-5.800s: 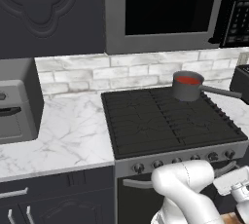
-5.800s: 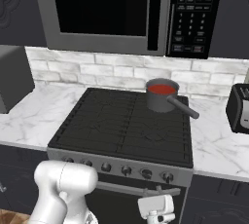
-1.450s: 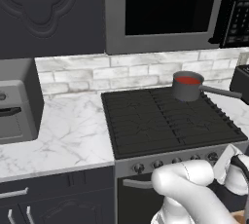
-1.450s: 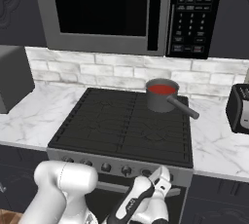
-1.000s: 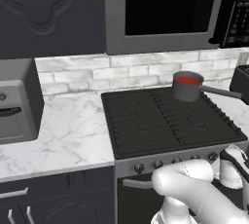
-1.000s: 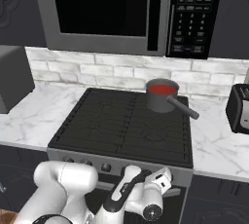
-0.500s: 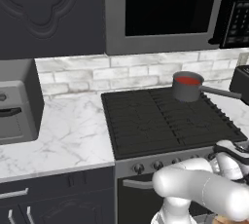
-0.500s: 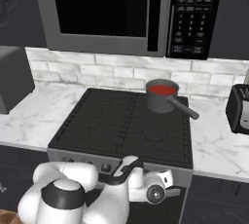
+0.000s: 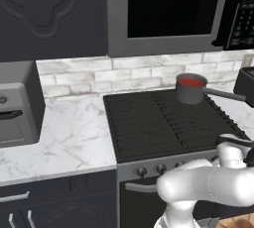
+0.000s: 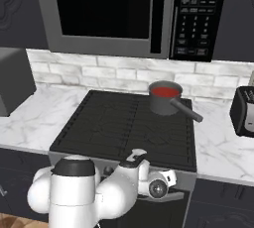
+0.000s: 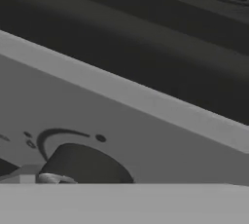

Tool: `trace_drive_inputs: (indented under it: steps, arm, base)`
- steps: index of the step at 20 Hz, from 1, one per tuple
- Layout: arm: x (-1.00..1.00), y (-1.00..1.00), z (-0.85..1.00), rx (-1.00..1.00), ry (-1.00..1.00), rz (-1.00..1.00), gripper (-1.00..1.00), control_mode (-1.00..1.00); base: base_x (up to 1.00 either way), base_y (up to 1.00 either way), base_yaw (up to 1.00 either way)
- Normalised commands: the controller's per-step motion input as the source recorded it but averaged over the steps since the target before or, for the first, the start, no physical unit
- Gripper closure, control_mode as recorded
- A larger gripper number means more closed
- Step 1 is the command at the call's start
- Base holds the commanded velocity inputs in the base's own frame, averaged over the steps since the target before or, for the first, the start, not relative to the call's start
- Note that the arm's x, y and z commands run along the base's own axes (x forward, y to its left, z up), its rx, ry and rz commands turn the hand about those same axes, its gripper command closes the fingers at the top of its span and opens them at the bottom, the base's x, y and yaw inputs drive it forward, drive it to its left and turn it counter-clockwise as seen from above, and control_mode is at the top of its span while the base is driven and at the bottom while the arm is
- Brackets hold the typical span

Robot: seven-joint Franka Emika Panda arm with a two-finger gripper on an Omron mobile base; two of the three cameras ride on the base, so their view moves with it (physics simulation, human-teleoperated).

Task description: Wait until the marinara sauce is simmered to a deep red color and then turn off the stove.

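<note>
Gripper state cannot be told: in the right base view the white hand's end [image 10: 161, 186] sits low against the silver front panel of the stove, its fingers hidden from that side. The hand view looks slantwise along that grey panel, close up on one dark round knob [image 11: 85, 165] ringed by a thin printed arc and small dots, with the black grate edge above it.

One wide gas stove with black cast-iron grates [image 9: 171, 123] stands between two stretches of white marble counter [image 9: 64, 138]. One small dark grey long-handled saucepan [image 9: 191, 89] stands on the stove's back right burner, its handle pointing right and toward the front. Inside it, the marinara sauce [image 9: 191, 81] shows as a single smooth red disc. The left base view shows three knobs on the panel left of the arm; the rest are covered by the white arm.

The left base view takes in one grey boxy countertop appliance [image 9: 17, 105] on the left counter and one black toaster [image 9: 245, 84] at the right edge. The right base view gives the microwave's keypad [image 10: 193, 16] in full.

The arm is folded low in front of the stove, its forearm lying roughly level across the panel, wrist at the right end of the knob row.
</note>
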Motion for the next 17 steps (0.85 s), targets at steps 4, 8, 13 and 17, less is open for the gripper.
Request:
trace_drive_inputs:
  steps: [4, 8, 13, 17]
  arm:
    - [0.0, -0.88, -0.37, 0.74, 0.12, -0.31, 1.0, -1.0]
    - [0.0, -1.0, -0.4, 0.76, 0.12, -0.4, 1.0, -1.0]
    - [0.0, -0.97, -0.45, 0.66, 0.13, -0.54, 1.0, -1.0]
    - [0.0, -1.0, -0.53, 0.47, 0.14, -0.66, 1.0, -1.0]
  base:
    - [0.0, 0.0, 0.0]
    - [0.0, 0.0, 0.0]
    - [0.0, 0.0, 0.0]
    - [0.0, 0.0, 0.0]
